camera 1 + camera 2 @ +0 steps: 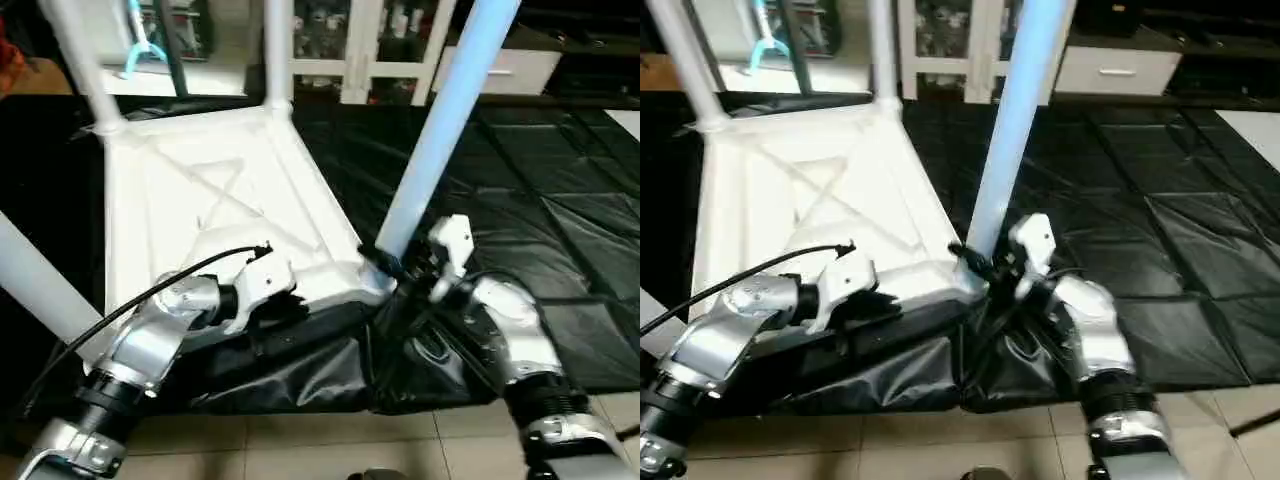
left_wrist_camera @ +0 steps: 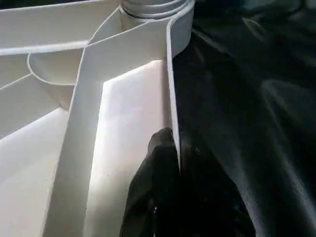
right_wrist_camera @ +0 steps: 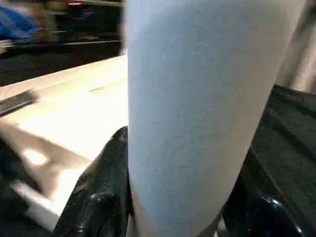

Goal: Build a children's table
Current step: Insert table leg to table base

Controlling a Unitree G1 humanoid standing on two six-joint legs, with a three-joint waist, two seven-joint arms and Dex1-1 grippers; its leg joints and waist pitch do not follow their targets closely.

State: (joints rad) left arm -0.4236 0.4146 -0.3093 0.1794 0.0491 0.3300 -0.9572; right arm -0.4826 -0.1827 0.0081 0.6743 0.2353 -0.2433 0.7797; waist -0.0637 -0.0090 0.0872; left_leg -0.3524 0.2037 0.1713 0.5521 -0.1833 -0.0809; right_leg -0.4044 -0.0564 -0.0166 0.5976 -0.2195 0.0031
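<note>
Now the right fingers (image 1: 385,262) clasp a leg (image 1: 440,125) rising steeply, seemingly socketed; left fingers (image 2: 158,163) pinch the top's rim (image 2: 173,98).

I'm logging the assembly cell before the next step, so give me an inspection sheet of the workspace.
Surface: black sheet over tiled floor.
Job's things: table top upside down, ribs up; legs standing at the two far corners, another leg at the near left, a fourth leg leaning at the near right corner.
Clutter: nothing seen.
Grippers: left hand shut on the top's near rim; right hand clasping the fourth leg's base.
Cables: black cable over the left forearm.
Surroundings: white glass-door cabinet behind.
</note>
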